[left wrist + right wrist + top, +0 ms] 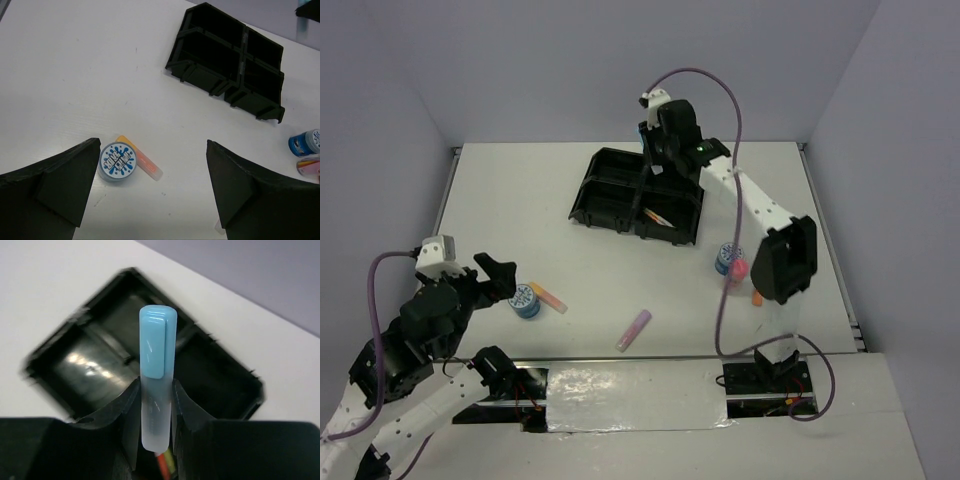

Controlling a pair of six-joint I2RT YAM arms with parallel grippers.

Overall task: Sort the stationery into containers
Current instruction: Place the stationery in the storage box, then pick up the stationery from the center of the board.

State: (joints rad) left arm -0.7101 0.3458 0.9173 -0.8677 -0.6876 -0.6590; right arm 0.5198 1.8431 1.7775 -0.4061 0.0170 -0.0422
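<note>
Rt jaws clamp lt-blue marker above black tray.

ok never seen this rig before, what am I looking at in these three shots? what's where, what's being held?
Two robot arms are bolted at the near edge of a white table. One shot comes from a fixed overhead camera; the other two come from cameras on each wrist, looking past that arm's own fingers.

The right gripper is over the black tray of four compartments, shut on a light blue marker. One compartment already holds thin pens.

The left gripper is open and holds nothing, above a blue-and-white tape roll and an orange marker.

Still loose on the table: a purple marker, a second tape roll and a pink-capped bottle beside the right arm.
</note>
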